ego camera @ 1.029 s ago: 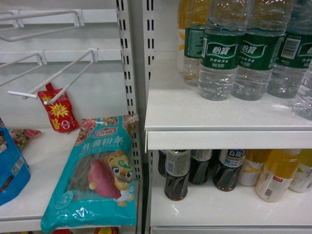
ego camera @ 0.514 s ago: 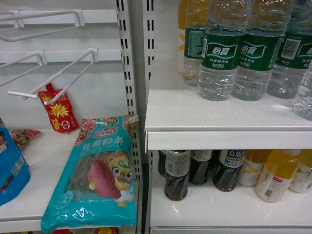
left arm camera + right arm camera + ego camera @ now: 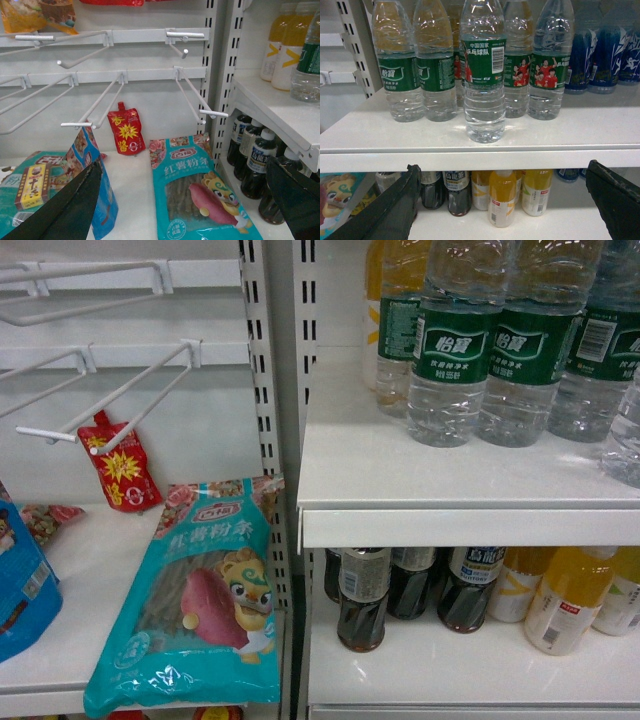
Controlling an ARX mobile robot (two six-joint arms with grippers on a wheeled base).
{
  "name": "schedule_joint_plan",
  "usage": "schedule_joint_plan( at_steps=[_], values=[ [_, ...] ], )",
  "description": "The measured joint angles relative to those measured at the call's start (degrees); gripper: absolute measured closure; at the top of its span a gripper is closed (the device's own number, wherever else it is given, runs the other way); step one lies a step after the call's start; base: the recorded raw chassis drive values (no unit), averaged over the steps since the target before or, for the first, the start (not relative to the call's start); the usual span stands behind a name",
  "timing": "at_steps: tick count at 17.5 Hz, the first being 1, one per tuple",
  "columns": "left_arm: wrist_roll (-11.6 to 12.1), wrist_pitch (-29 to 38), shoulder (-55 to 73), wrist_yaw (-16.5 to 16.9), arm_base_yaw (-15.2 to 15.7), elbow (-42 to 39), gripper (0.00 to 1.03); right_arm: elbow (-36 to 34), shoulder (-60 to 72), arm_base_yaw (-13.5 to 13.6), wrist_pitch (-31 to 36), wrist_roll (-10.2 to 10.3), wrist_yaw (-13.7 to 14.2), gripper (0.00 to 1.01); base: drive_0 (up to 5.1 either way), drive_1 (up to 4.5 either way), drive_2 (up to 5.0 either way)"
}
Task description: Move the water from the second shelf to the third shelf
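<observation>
1. Water bottle (image 3: 482, 70): clear, ribbed, green label. It stands upright on the upper white shelf (image 3: 470, 135), alone in front of its row, nearest the shelf's front edge.
2. Behind it, four more green-labelled water bottles (image 3: 427, 70) in a row; two to its right show red-shirted players. Blue bottles (image 3: 605, 55) stand further right; count unclear.
3. Head view: four green-labelled bottles visible on the same shelf, yellow drink bottles (image 3: 385, 300) behind them.
4. Lower shelf (image 3: 520, 227), below the water: dark drink bottles (image 3: 456, 192) on the left, three yellow juice bottles (image 3: 502, 197) to the right.
5. Left of the water's bay: white peg hooks (image 3: 110, 95), one red pouch (image 3: 126, 127) hanging, one teal snack bag (image 3: 195, 192) lying flat, more packets at far left.
6. Right hand (image 3: 505, 210): fingers spread wide, empty, low in front of the water's shelf.
7. Left hand (image 3: 190, 210): wide apart, empty, facing the peg bay.
</observation>
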Motion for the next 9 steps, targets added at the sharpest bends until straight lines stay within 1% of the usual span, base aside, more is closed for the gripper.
schedule_joint_plan(
  at_steps=[9],
  values=[
    [0.0, 0.02, 0.0, 0.0, 0.0, 0.0, 0.05, 0.0, 0.0, 0.0, 0.07, 0.0, 0.02, 0.03, 0.0, 0.0, 0.0]
  ],
)
